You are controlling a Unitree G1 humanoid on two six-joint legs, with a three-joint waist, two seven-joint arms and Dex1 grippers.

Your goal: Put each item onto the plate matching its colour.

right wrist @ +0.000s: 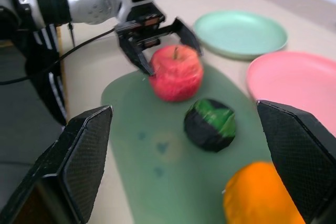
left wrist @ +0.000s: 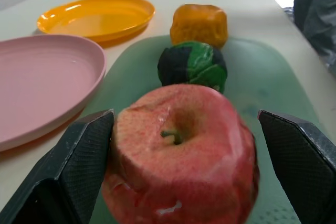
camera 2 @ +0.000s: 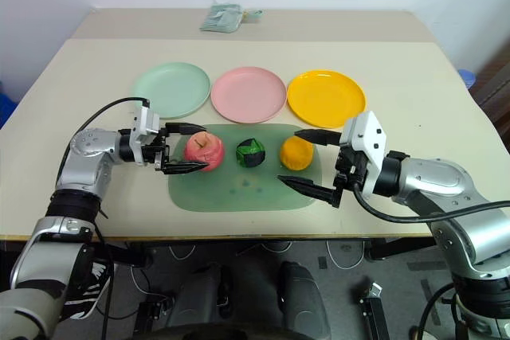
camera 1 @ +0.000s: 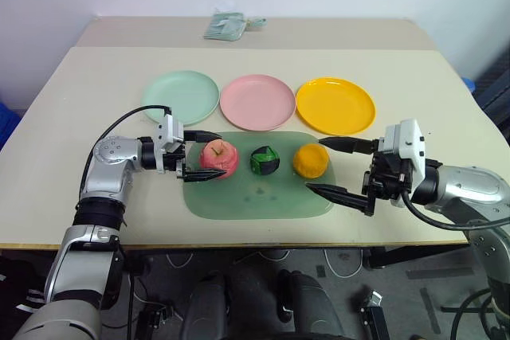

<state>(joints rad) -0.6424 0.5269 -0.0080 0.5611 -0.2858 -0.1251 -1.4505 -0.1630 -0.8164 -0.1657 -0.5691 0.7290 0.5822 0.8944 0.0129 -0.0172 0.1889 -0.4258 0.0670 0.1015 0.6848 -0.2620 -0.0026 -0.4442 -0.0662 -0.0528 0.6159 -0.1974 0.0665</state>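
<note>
Two fingers [left wrist: 84, 166] flank apple [left wrist: 181, 166] (unclamped).

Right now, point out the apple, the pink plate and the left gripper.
apple [camera 1: 219, 157]: left eye view, its red side below the stem.
pink plate [camera 1: 256, 101]: left eye view, bare middle of the dish.
left gripper [camera 1: 205, 155]: left eye view, midway between its fingertips, around the apple.

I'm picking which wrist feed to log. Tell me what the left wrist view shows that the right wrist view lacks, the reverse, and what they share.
Left wrist alone: the yellow plate.

Right wrist alone: the green plate and the left gripper, its jaws set either side of the apple.

Both: the apple, the green-and-black ball, the orange lump, the pink plate and the green mat under the three fruits.
</note>
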